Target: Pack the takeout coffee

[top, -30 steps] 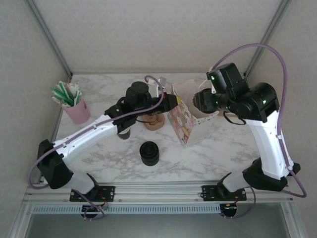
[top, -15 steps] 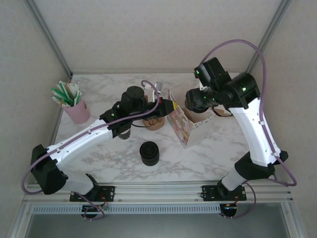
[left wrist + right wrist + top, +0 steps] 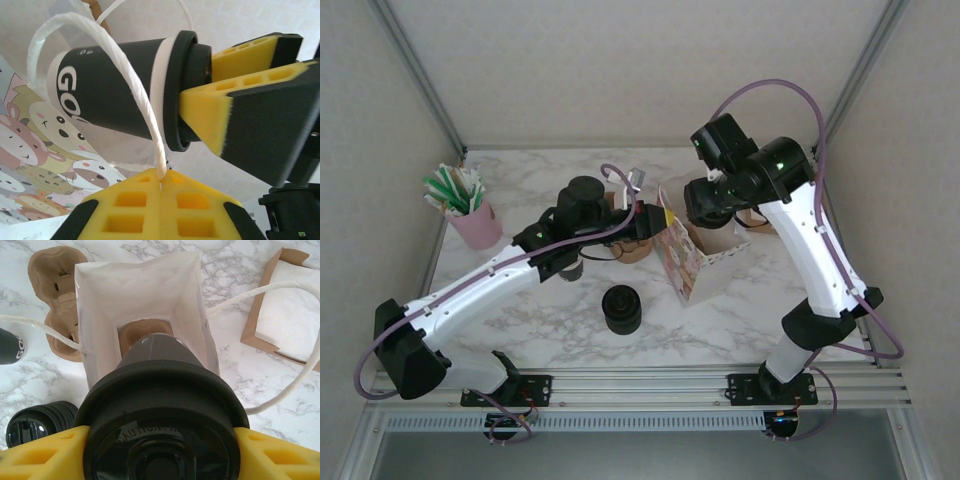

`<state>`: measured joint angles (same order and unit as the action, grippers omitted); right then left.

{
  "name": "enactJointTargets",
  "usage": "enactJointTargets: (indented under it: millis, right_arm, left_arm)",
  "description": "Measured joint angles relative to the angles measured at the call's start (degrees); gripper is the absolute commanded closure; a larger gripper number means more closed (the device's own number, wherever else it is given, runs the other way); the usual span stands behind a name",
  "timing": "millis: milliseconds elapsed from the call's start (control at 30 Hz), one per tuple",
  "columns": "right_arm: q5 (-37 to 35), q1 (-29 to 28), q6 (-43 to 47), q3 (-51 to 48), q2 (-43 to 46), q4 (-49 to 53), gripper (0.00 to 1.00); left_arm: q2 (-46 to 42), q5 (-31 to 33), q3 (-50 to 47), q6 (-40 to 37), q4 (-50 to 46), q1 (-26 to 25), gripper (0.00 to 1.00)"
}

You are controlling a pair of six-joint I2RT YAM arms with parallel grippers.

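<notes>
The takeout coffee [image 3: 160,405], a dark paper cup with a black lid, hangs bottom-down over the mouth of the open paper bag [image 3: 145,305]. My right gripper [image 3: 162,450] is shut on its lid, one yellow pad on each side. In the left wrist view the same cup [image 3: 115,95] lies across the picture with the right gripper's pads [image 3: 240,75] on the lid. My left gripper [image 3: 162,182] is shut on the bag's white string handle [image 3: 142,105]. From above, the cartoon-printed bag [image 3: 682,258] stands between my left gripper [image 3: 655,213] and my right gripper [image 3: 710,205].
A stack of black lids [image 3: 621,308] sits in front of the bag. A brown cardboard cup carrier [image 3: 632,245] lies left of it. A pink cup of green straws [image 3: 470,215] stands far left. A brown tray with white paper [image 3: 290,305] lies right of the bag.
My right arm has swung left with the cup, from beside the bag to over its mouth. My left arm has shifted slightly, still holding the handle, and the bag has turned a little.
</notes>
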<state>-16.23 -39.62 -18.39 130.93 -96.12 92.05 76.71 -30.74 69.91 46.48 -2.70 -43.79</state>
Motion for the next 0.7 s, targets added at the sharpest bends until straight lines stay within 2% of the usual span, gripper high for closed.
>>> enactJointTargets:
  millis: [300, 467, 700]
  right_arm:
    - [1.40, 0.00, -0.31, -7.26, 0.00, 0.00, 0.34]
    - [2.43, 0.00, -0.28, -9.38, 0.00, 0.02, 0.34]
    - [3.06, 0.00, -0.24, -11.63, 0.00, 0.02, 0.34]
  left_arm:
    - [-0.81, -0.42, -1.16, -0.39, -0.17, 0.00, 1.00]
    - [-0.81, -0.83, -1.55, -0.46, -0.15, 0.00, 0.90]
    - [-0.92, -0.81, -2.16, -1.11, -0.17, 0.11, 0.82]
